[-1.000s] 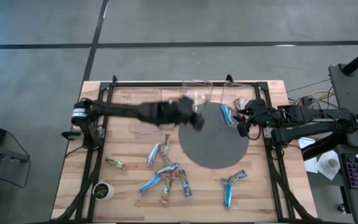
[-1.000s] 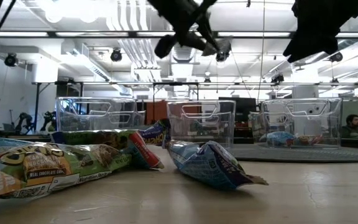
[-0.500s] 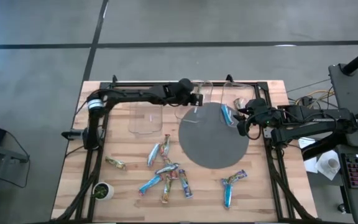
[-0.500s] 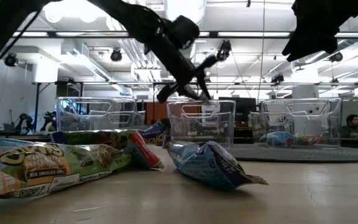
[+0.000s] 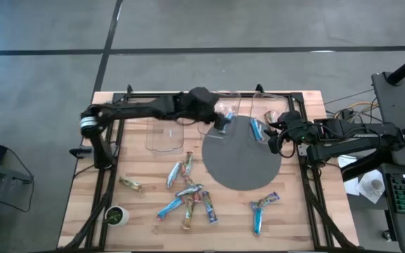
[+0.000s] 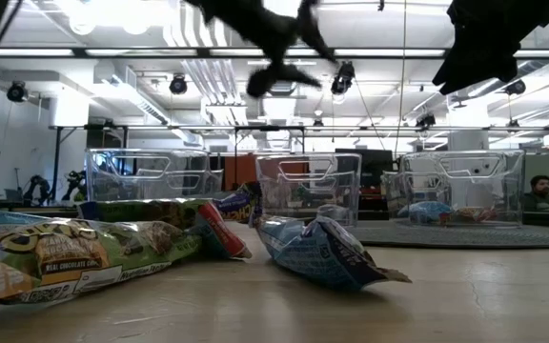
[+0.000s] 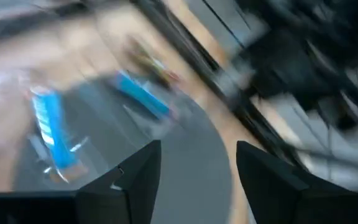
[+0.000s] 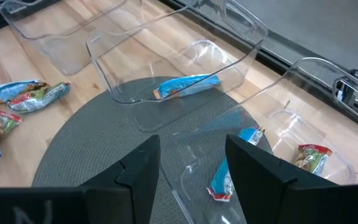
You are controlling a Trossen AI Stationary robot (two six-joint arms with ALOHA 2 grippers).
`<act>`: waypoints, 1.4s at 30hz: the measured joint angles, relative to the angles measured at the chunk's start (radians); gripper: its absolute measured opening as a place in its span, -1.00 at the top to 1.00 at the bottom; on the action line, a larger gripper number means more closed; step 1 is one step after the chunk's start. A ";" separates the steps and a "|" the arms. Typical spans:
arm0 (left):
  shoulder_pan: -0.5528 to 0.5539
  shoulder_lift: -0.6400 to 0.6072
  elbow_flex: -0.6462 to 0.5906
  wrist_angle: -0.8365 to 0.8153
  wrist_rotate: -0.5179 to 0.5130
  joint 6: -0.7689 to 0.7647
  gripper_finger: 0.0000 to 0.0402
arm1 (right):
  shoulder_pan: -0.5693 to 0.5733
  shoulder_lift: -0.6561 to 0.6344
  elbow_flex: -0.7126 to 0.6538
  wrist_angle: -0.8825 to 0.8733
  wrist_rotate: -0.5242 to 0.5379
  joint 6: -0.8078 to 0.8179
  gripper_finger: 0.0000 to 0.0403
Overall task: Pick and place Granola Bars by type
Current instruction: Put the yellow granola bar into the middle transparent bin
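Note:
Several granola bars (image 5: 188, 191) lie loose on the wooden table's near half; in the low view a green one (image 6: 74, 250) and a blue one (image 6: 322, 252) are closest. Three clear bins stand along the far side. A blue bar (image 8: 185, 86) lies flat in the middle bin (image 5: 223, 107). The right bin (image 5: 266, 116) holds a blue bar (image 8: 227, 179) and a multicoloured one (image 8: 309, 157). My left gripper (image 5: 220, 121) hangs open above the middle bin, nothing between its fingers (image 7: 135, 180). My right gripper (image 8: 188, 180) waits open beside the right bin.
A round grey mat (image 5: 241, 158) covers the table's middle right; the middle and right bins stand on its far rim. The left bin (image 5: 164, 133) stands on bare wood. A small green plant in a white pot (image 5: 116, 214) sits at the near left corner. Black frame rails run along the table's sides.
My left gripper has swung toward the far edge, dipped down to the middle bin, then risen well above it. A blue bar now lies in that bin, apart from the fingers. My right arm has kept still.

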 joint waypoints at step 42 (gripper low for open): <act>-0.521 -0.053 -0.639 -0.303 -0.255 -0.780 0.06 | 0.000 0.209 -0.007 0.114 -0.055 -0.067 0.14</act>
